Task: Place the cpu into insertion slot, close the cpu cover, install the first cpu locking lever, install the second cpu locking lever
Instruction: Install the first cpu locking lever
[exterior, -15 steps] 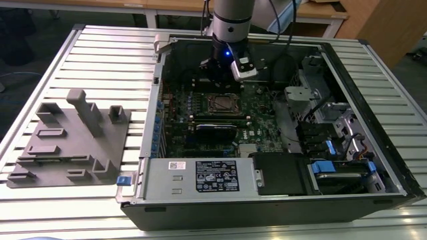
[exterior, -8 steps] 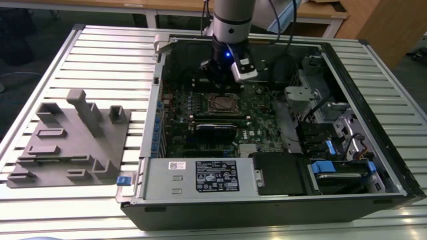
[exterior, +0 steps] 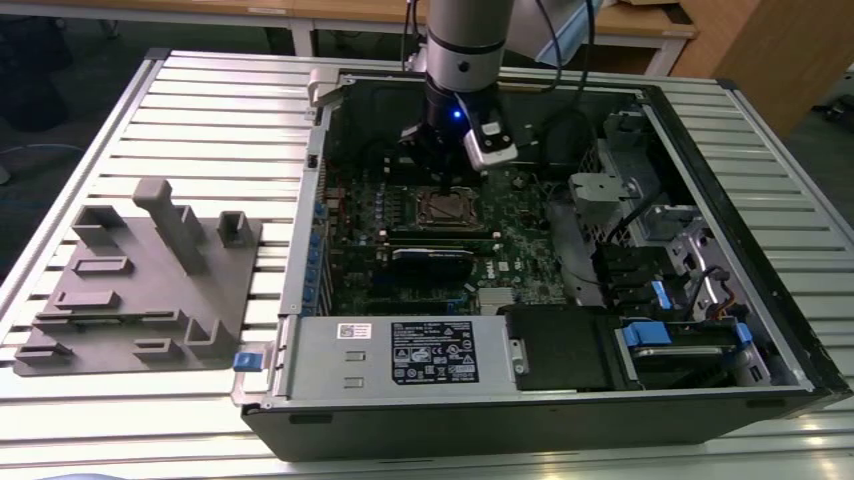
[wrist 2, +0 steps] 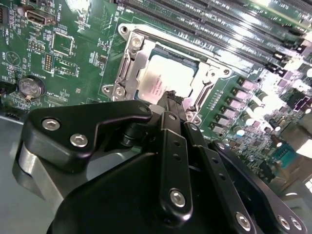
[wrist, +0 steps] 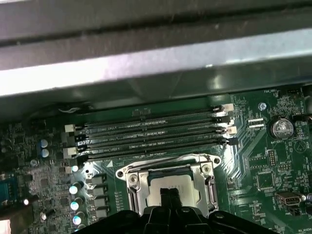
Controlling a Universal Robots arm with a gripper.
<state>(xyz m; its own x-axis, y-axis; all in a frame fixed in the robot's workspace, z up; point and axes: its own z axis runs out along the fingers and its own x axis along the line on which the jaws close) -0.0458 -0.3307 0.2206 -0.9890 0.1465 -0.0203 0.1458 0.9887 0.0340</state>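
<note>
The cpu (wrist 2: 163, 78) lies flat in the insertion slot (exterior: 445, 208), its silver top showing; the pin field is hidden beneath it. The cpu cover (wrist 2: 135, 61) is a metal frame lying down around the chip, also seen in the first wrist view as the cover (wrist: 134, 183) framing the cpu (wrist: 168, 181). Thin wire levers (wrist: 213, 187) run along the frame's sides; whether they are latched I cannot tell. My gripper (wrist 2: 171, 97) is shut with nothing in it, its black tips right over the chip's near edge. In the exterior view the gripper (exterior: 447, 185) hangs straight above the socket.
Long black memory slots (wrist: 151, 129) run beside the socket. A coin battery (wrist 2: 30, 87) sits on the green board. The case's metal wall (wrist: 146, 63) rises close behind. A power supply (exterior: 400, 350) fills the case front, and a grey fixture (exterior: 134, 270) lies at the exterior view's left.
</note>
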